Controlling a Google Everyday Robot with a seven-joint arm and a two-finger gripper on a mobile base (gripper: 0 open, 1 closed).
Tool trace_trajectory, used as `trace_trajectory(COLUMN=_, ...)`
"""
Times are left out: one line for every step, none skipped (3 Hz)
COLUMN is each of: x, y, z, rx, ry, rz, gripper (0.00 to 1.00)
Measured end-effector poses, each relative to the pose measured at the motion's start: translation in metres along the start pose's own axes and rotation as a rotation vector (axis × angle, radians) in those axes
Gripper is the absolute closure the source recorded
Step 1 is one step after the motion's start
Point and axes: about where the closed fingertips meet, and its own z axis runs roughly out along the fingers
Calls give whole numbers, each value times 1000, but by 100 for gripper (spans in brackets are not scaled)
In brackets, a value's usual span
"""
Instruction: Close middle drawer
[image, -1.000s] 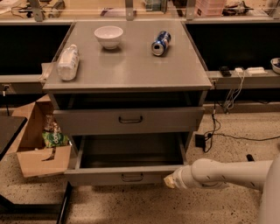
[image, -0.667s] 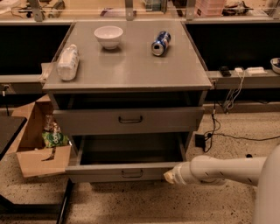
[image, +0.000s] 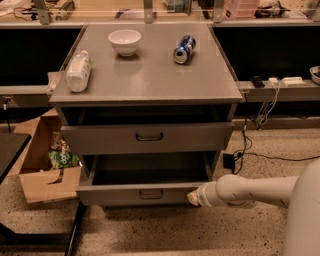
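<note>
The middle drawer (image: 115, 194) stands pulled well out of the cabinet, low in the frame, with its tray open to view from above. Its front panel faces the camera, and a small dark handle (image: 151, 194) sits at the panel's centre.

The gripper (image: 192, 198) is at the right end of that front panel, to the right of the handle and level with it. Its cream tip appears to touch the panel near the right corner. Whether the gripper is released or clenched cannot be told. The arm (image: 250, 190) reaches in level from the right edge of the frame, low over the floor.

Directly above, the upper drawer (image: 100, 139) stands slightly out, with a dark gap between it and the counter (image: 150, 75). Its own handle is centred on its front.

On the counter:
- A white bowl (image: 124, 41) stands upright at the rear centre.
- A blue can (image: 184, 49) lies on its side to the bowl's right, apart from it.
- A clear bottle (image: 78, 71) lies on its side near the left edge.

An open cardboard box (image: 47, 182) sits on the floor just left of the cabinet, with a green packet (image: 62, 159) in it. Cables (image: 245, 145) trail on the floor to the right of the cabinet.
</note>
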Motion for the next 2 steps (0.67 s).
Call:
trace_trajectory(x=-12, y=-9, z=5, rx=17, ry=-14, rz=5, gripper=100)
trace_trajectory(x=-24, y=-18, z=10, rx=29, ry=-27, rz=5, gripper=100)
